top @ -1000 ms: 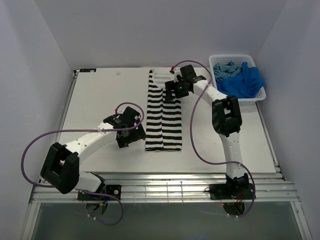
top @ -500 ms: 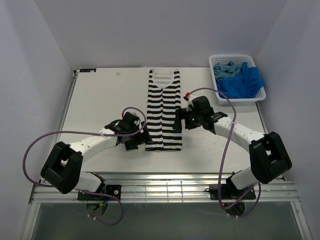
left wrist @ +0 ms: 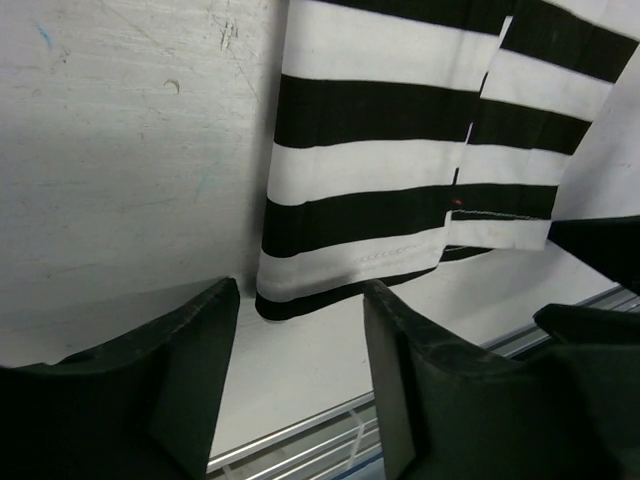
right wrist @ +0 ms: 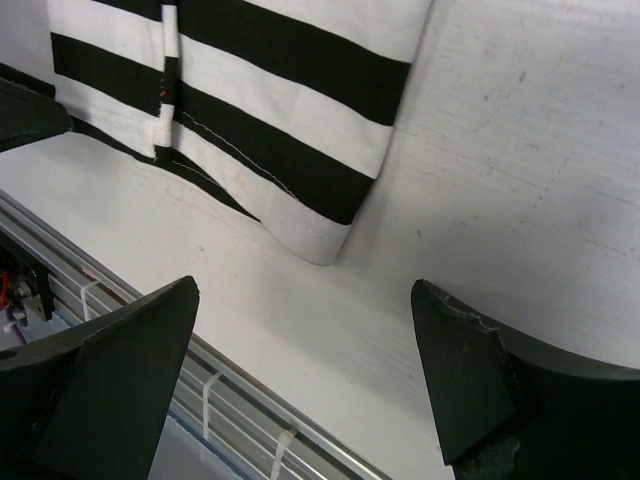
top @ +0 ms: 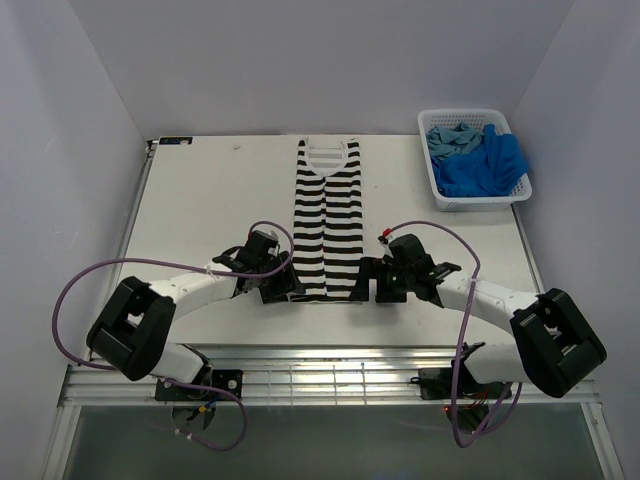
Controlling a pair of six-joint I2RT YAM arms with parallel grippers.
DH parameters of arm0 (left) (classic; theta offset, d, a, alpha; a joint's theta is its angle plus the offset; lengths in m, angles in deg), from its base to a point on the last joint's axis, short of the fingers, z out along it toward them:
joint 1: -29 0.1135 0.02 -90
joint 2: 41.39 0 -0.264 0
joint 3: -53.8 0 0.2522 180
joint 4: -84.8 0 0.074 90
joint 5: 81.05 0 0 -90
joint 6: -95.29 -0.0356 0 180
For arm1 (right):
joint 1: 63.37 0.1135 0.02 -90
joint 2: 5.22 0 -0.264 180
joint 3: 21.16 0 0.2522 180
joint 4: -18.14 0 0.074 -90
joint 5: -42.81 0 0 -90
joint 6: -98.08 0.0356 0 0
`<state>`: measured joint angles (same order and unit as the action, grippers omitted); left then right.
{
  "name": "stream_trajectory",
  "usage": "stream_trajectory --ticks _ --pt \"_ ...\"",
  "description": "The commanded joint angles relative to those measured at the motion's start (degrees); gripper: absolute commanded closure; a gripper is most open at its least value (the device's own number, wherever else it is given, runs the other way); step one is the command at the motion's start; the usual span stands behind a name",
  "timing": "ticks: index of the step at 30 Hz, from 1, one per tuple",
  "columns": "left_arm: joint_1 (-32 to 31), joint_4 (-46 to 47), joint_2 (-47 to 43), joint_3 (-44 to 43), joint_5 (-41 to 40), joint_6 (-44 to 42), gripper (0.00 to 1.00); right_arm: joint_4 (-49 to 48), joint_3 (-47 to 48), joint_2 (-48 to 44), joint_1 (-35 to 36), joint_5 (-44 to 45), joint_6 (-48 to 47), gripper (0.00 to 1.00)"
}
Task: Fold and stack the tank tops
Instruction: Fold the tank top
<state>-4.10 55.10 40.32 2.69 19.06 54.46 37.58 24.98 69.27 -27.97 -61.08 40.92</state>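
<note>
1. Flanking the near hem of the striped tank top (top: 327, 230), the left fingers (left wrist: 180, 360) and right fingers (right wrist: 120, 360) stood spread, grasping nothing; its corners lay just ahead.
2. Closing unevenly could have pinched one layer only, skewing the fold.

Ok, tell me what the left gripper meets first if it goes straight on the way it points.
Probably the near hem corner of the striped tank top, just ahead of the left gripper, though depth is unclear.

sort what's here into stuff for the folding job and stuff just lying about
For the job: striped tank top, royal blue tank top, teal tank top.
Just there: white basket holding the two blue tops, table.
</note>
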Motion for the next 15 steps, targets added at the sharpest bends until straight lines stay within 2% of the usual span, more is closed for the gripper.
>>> stream_trajectory --ticks 1,6,11,15 --pt "-0.1 -0.2 1.4 2.7 0.9 -0.7 0.38 -3.6 -2.0 -0.6 0.2 -0.7 4.2 0.07" --pt "-0.1 -0.1 2.6 3.3 0.6 -0.6 0.47 -6.7 -3.0 2.9 0.2 -0.4 6.0 0.0" --pt "-0.1 -0.9 4.3 1.9 -0.7 -0.9 0.52 -8.8 -3.3 5.3 0.2 -1.5 7.5 0.18" --pt "-0.1 -1.3 4.9 1.3 -1.5 -0.9 0.63 -7.6 -3.1 5.5 0.2 -1.1 8.1 0.3"
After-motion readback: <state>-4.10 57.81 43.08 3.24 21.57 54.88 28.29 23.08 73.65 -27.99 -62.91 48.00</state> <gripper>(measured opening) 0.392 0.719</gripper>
